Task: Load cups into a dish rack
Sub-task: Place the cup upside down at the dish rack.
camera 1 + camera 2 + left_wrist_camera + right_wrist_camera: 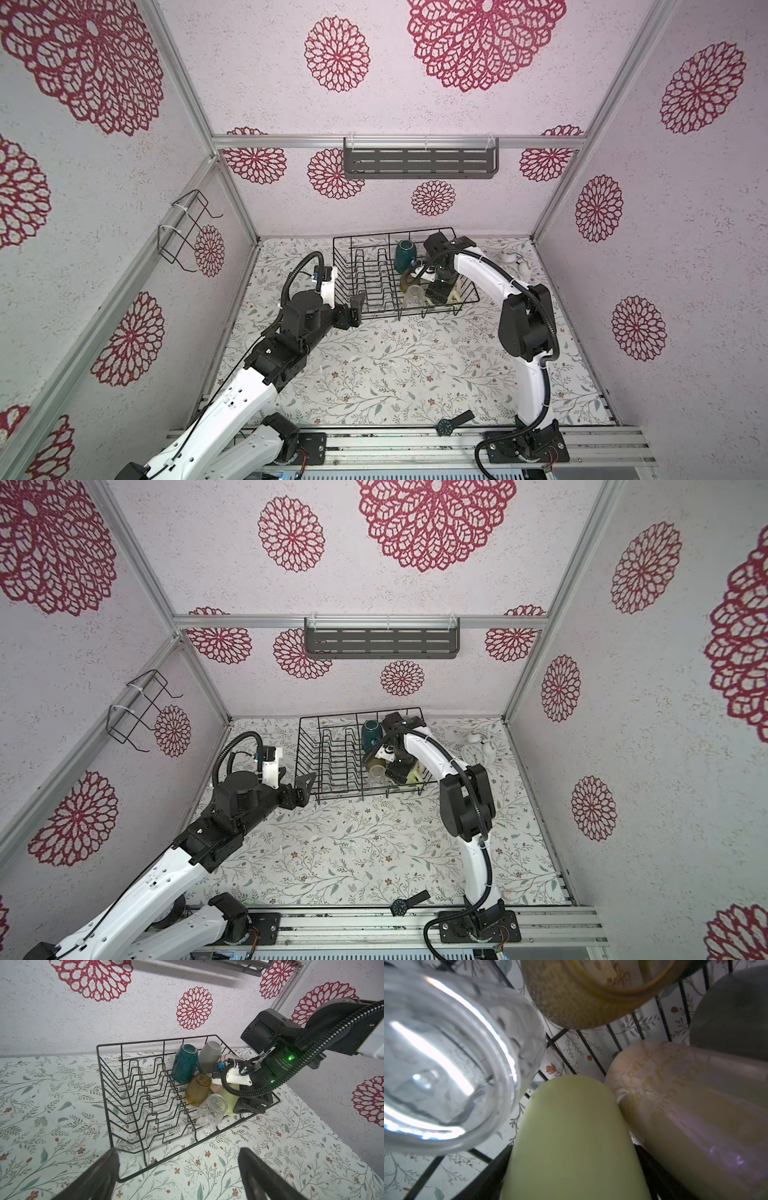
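Down at the near right end of the rack (137, 1093), my right gripper (572, 1147) has its jaws against both sides of the green mug (571, 1118), so I take it as held; the mug lies on its side on the bottom wires. Touching its flank is the pink mug (685, 1095), also lying down, with the grey mug (209, 1057) just past that. Off the green mug's end sit the clear glass (212, 1110) and the amber tumbler (197, 1089), both tipped, the tumbler against the teal mug (185, 1064), which stands tilted, mouth down, at the far side. All six crowd the right end of the rack; the divider rows at the other end are bare.

My left gripper (178, 1150) hangs wide and empty just outside the rack's near left corner, touching nothing that I can see.

That makes six cups inside the wires, and I see none out on the mat (395, 365); only a clock (478, 750) stands near the far right wall and a watch (446, 426) lies at the front edge. So I judge the loading all but done: what is left is to let the green mug go so that it settles without rolling into the glass, then lift clear without knocking the pile.
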Controlling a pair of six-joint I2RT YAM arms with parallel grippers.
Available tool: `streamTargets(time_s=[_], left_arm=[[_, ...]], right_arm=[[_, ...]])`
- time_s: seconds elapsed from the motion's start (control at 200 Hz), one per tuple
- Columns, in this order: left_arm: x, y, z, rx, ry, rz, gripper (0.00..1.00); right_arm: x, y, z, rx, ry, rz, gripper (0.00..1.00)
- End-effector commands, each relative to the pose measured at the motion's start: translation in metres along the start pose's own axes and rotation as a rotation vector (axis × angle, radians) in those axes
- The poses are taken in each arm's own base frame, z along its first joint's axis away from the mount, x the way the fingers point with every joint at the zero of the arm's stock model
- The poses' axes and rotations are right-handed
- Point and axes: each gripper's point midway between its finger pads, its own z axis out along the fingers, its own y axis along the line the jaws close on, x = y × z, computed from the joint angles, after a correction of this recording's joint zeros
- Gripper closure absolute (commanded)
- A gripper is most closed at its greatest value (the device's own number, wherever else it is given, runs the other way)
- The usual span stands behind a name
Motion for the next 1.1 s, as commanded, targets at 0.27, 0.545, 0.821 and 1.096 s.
streamTargets(time_s=[0.27,0.545,0.821,1.096], left_arm=[[-0.012,0.005,-0.011,-0.017,-0.032,0.022,0.07],[-0.011,0.007,-0.017,-0.02,-0.042,0.004,0.06],[-0.011,0.007,-0.02,-0.018,-0.048,-0.004,0.06],[-0.01,0.007,-0.02,-0.013,-0.044,-0.012,0.04]], right_arm=[[0.017,0.0,0.0,0.033,0.083,-0.039,0.27],[0.017,0.002,0.005,0.024,0.088,-0.04,0.21],[0.019,0.003,0.005,0.026,0.097,-0.036,0.15],[0.016,0.004,-0.001,0.021,0.075,-0.021,0.11]])
